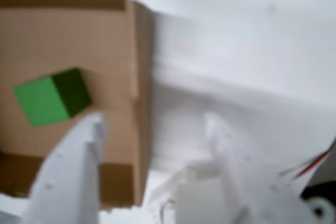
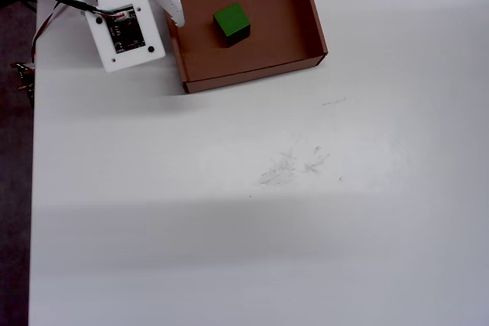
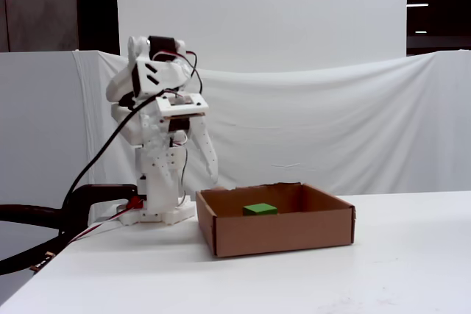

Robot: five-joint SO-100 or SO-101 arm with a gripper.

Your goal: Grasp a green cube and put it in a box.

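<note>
The green cube (image 1: 50,98) (image 2: 231,22) (image 3: 260,209) rests on the floor of the brown cardboard box (image 1: 140,77) (image 2: 252,76) (image 3: 280,233), free of any grip. My white gripper (image 1: 155,124) (image 2: 177,17) (image 3: 200,178) hangs open above the box's wall on the arm's side, lifted clear of the cube. In the wrist view its two fingers stand wide apart, one over the box floor and one over the table, with nothing between them.
The arm's base and board (image 2: 122,32) stand just left of the box in the overhead view. Cables (image 3: 44,218) trail off the table's left edge (image 2: 34,150). A white cloth backdrop (image 3: 331,123) hangs behind the box.
</note>
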